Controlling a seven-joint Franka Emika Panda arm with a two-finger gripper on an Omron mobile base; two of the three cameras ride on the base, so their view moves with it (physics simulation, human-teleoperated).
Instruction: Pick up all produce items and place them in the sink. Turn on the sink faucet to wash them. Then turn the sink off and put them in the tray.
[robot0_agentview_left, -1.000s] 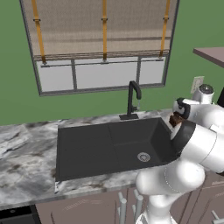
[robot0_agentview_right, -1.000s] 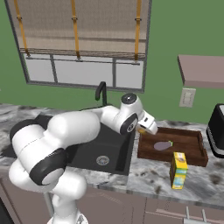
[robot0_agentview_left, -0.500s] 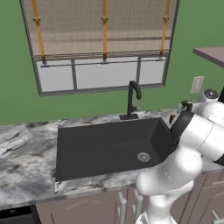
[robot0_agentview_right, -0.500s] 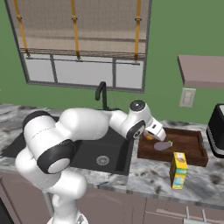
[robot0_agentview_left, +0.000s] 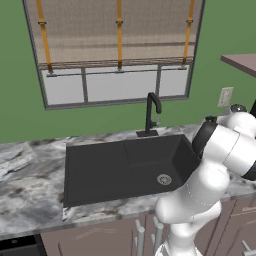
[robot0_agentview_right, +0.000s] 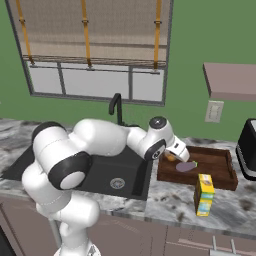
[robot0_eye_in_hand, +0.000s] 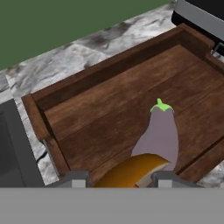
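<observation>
Pincer first: we judge it grasping the orange piece, which sits between the two finger tips, jaws partly apart around it. We hold it low over the tray, at the end nearest the sink. The purple piece already lies on the tray floor, touching or just past the orange one, its long axis pointing away from us, green stem farthest. Release looks like a short drop beside it. The sink basin looks bare in the left base view.

A grey marbled stone counter carried a shallow dark brown wooden tray and an upright yellow carton.
</observation>
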